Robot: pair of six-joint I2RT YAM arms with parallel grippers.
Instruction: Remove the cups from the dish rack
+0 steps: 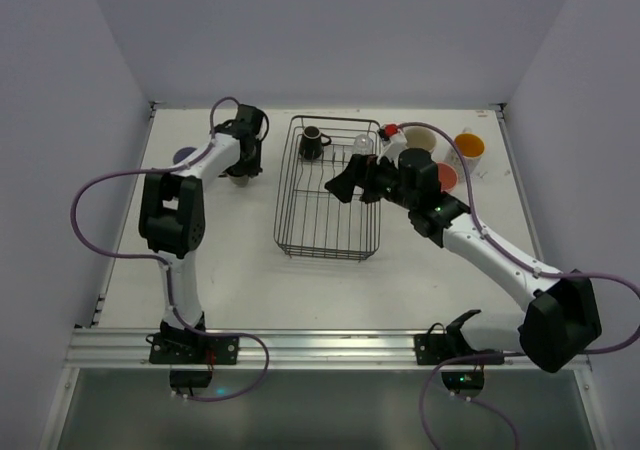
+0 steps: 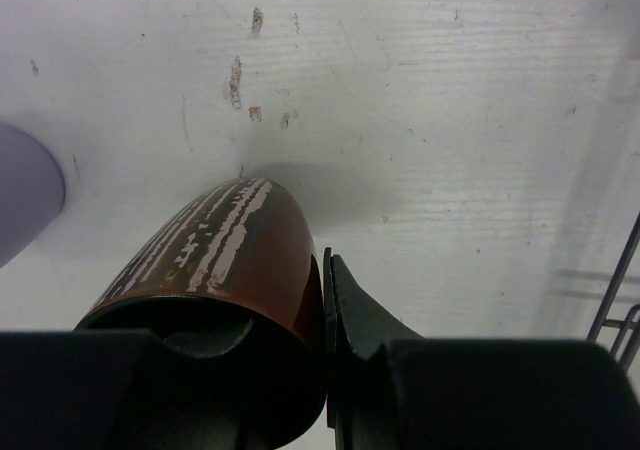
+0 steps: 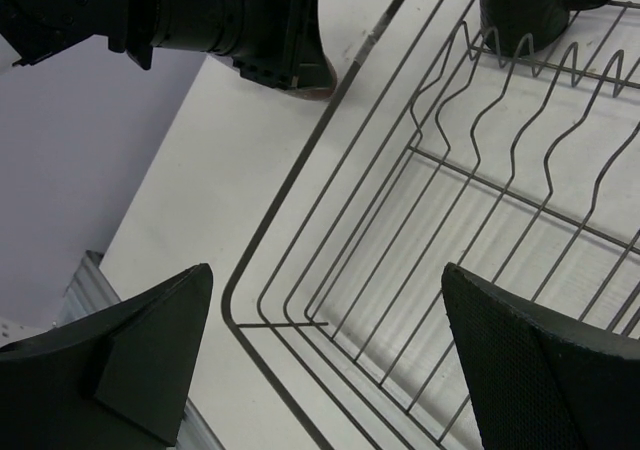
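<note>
The black wire dish rack [image 1: 280, 200] sits mid-table. At its far end stand a black mug [image 1: 312, 142] and a clear glass [image 1: 362, 145]. My left gripper [image 1: 242, 166] is left of the rack, low over the table. It is shut on the rim of a brown mug [image 2: 230, 250], one finger inside and one [image 2: 355, 310] outside. My right gripper [image 1: 350, 185] hangs open over the rack's right side. In its wrist view the right gripper [image 3: 325, 310] holds nothing over the rack's corner [image 3: 298, 170], and the black mug [image 3: 525, 5] lies beyond.
A lavender tumbler [image 1: 185, 155] stands on the table just left of the left gripper. Right of the rack are a cream mug [image 1: 418, 140], a pink cup [image 1: 445, 177] and an orange-lined tumbler [image 1: 469, 147]. White walls close in the table's sides and back.
</note>
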